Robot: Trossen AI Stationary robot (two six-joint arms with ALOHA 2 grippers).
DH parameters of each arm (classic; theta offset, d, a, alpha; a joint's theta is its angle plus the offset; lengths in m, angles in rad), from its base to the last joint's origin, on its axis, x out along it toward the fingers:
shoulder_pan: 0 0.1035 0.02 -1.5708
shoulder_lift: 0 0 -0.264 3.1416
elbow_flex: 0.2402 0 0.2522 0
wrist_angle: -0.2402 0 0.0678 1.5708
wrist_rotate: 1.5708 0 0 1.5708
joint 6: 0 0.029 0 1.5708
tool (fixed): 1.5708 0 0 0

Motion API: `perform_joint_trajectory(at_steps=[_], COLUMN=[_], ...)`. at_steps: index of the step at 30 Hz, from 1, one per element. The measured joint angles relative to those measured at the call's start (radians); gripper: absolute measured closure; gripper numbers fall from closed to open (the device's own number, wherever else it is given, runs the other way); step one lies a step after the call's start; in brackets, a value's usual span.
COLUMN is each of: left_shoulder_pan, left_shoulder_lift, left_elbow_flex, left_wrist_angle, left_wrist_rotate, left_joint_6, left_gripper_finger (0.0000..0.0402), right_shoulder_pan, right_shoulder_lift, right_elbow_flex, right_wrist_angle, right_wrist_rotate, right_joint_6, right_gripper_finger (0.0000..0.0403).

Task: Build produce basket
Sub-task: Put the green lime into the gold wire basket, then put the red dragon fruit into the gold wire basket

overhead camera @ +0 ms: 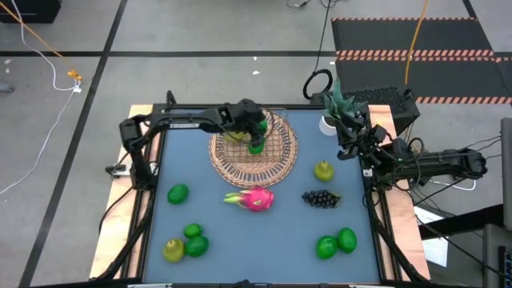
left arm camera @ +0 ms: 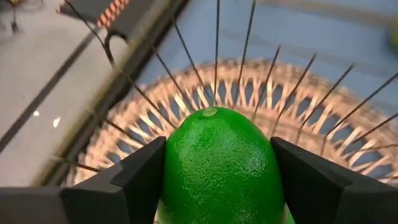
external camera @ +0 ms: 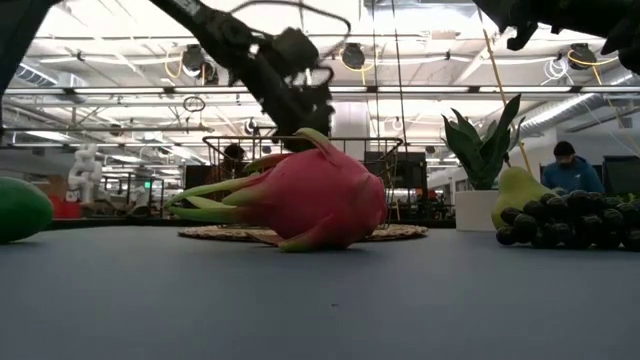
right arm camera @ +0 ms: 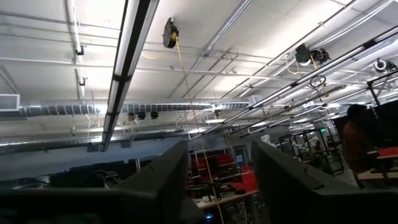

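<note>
The tan wicker basket [overhead camera: 276, 156] sits at the table's far middle, with thin dark wires [left arm camera: 245, 43] rising around its rim. My left gripper [overhead camera: 256, 144] hangs over it, shut on a round green fruit [left arm camera: 217, 168]. A pink dragon fruit [overhead camera: 256, 198], a dark grape bunch [overhead camera: 320, 198] and a pear [overhead camera: 323, 170] lie on the blue table near the basket. More green fruits lie at near left [overhead camera: 194, 240] and near right [overhead camera: 336, 243]. My right gripper [right arm camera: 221, 155] waits at the table's right edge, pointing up at the ceiling, open, with nothing between its fingers. My left gripper pinches the green fruit by two opposite sides [left arm camera: 177, 162] between its two fingers [left arm camera: 140, 177]. The fingers slant down from the table's left side. The fruit is lifted clear above the basket's woven floor, its nubbed end [left arm camera: 209, 112] pointing away from the wrist.
A white pot with a green plant [overhead camera: 336, 112] stands at the far right, close to my right arm. One green fruit [overhead camera: 178, 193] lies alone at the left. The dragon fruit [external camera: 310, 200] fills the middle of the low view, in front of the basket [external camera: 400, 232].
</note>
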State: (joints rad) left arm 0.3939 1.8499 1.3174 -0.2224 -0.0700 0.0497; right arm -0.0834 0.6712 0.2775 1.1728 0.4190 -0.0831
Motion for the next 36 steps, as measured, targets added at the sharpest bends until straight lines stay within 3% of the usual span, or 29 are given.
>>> perform_joint_trajectory(at_steps=[5,19,28,36], left_shoulder_pan=[-0.005,-0.028,-0.091,-0.307], left_shoulder_lift=[0.034,0.008,-0.199,-0.350], left_elbow_flex=[0.000,0.002,0.002,0.002], left_wrist_angle=[-0.018,-0.011,-0.114,-0.206], left_wrist_rotate=[0.000,-0.036,-0.037,0.078], left_joint_6=[-0.007,-0.002,-0.031,0.067], left_gripper_finger=[0.0129,0.0044,0.0041,0.0041], right_shoulder_pan=[0.000,0.000,0.000,0.000], right_shoulder_lift=[0.000,0.000,0.000,0.000], right_elbow_flex=[0.000,0.000,0.000,0.000], right_wrist_angle=[0.000,0.000,0.000,0.001], right_wrist_rotate=[0.003,0.003,0.004,0.000], right_joint_6=[-0.014,-0.009,-0.027,-0.008], right_gripper_finger=[0.0232,0.0232,0.0232,0.0232])
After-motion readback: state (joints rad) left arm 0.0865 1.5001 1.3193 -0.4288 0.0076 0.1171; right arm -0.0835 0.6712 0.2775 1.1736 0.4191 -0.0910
